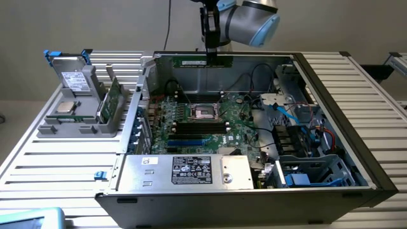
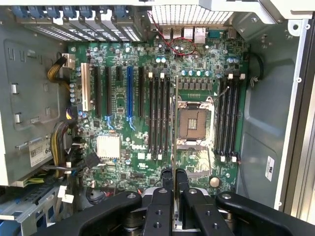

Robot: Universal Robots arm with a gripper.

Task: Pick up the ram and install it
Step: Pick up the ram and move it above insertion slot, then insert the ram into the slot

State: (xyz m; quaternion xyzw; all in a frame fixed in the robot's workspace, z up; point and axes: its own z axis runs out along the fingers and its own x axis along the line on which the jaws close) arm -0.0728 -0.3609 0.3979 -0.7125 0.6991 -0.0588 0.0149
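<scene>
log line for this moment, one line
gripper: shut on ram | position: above open computer case, over motherboard | memory slots: empty | install: ram not yet seated

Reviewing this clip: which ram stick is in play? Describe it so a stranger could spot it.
Start at the open computer case. Above its far wall in the exterior view hangs the gripper, shut on the ram, a slim green stick held level. The other green board stands in the grey holder outside the case.
</scene>
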